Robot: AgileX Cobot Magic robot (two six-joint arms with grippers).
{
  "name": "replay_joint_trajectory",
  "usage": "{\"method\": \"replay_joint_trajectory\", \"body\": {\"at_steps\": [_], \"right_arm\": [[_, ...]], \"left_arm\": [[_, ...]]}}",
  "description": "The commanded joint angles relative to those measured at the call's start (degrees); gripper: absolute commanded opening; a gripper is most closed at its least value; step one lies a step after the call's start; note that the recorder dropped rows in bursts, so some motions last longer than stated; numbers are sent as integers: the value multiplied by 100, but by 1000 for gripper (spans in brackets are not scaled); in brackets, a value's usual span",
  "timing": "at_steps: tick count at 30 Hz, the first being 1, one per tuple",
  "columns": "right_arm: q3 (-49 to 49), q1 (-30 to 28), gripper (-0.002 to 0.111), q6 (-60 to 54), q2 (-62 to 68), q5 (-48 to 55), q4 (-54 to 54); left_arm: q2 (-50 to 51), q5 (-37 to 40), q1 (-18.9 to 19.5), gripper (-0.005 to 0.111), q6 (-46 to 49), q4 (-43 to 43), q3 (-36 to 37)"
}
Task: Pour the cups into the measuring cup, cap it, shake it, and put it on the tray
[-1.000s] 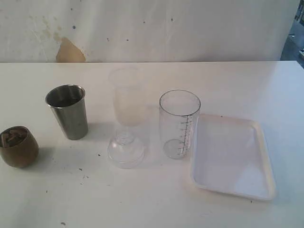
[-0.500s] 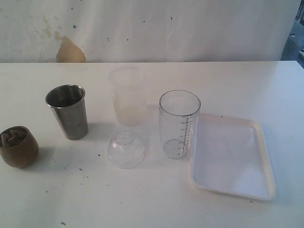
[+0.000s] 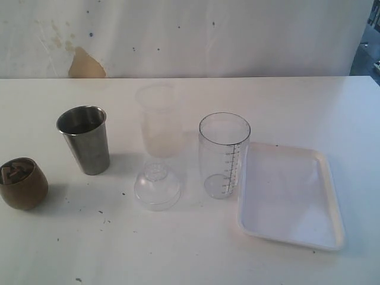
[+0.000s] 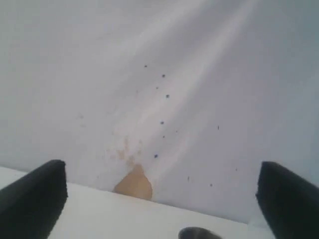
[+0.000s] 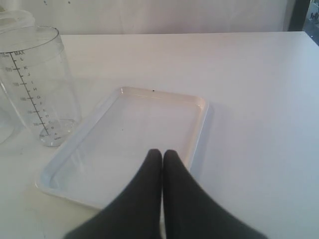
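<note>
Nothing is yet poured: the measuring cup (image 3: pixel 224 155) is seen apparently empty, left gripper (image 4: pixel 160 175) spread, right gripper (image 5: pixel 162 153) pressed together.

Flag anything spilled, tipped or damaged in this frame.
Nothing is spilled or tipped: the wooden cup, steel tumbler and measuring cup stand upright, and the tray lies flat. The only blemishes are a brown patch on the wall and dark specks on the wall and table.
</note>
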Motion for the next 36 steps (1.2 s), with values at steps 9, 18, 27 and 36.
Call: {"method": "replay_joint_trajectory", "body": {"at_steps": [9, 18, 27, 36], "right_arm": [[26, -10, 0, 28, -23, -8, 0], [26, -10, 0, 28, -23, -8, 0], [26, -10, 0, 28, -23, -8, 0], [26, -10, 0, 28, -23, -8, 0]], "left_arm": [[2881, -699, -29, 105, -508, 1176, -29], [5229, -2330, -29, 105, -134, 1248, -29], [6943, -3855, -29, 105, 68, 1038, -40], [7993, -3976, -29, 105, 180, 995, -633]]}}
